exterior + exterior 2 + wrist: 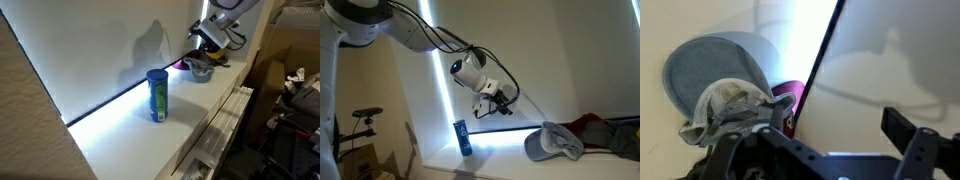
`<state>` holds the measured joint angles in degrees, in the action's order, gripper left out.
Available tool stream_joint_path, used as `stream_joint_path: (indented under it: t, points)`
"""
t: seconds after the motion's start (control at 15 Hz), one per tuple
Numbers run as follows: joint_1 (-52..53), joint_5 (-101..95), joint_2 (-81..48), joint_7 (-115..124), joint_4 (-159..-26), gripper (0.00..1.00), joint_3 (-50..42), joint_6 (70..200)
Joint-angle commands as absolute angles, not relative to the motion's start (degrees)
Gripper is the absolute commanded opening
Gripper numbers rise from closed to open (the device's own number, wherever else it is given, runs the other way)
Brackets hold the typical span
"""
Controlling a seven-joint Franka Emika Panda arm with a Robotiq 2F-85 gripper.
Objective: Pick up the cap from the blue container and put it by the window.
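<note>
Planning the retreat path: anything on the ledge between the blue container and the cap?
Nothing: in both exterior views the white ledge between the blue container and the cap is bare.

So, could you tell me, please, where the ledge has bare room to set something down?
The ledge is bare between the blue container and the cap, and on the container's other side along the window. It is crowded beyond the cap, where reddish items pile up.

container (464,137) on ledge (505,165), before window (90,50) | cap (553,142) on ledge, well apart
</note>
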<state>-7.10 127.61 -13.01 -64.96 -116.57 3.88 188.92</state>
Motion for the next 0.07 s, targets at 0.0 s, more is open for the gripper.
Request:
stream_joint_path:
  t: [0.0]
  points:
    - [-4.42,117.93,-12.48,-54.13,-118.90,1.00,1.75,188.11]
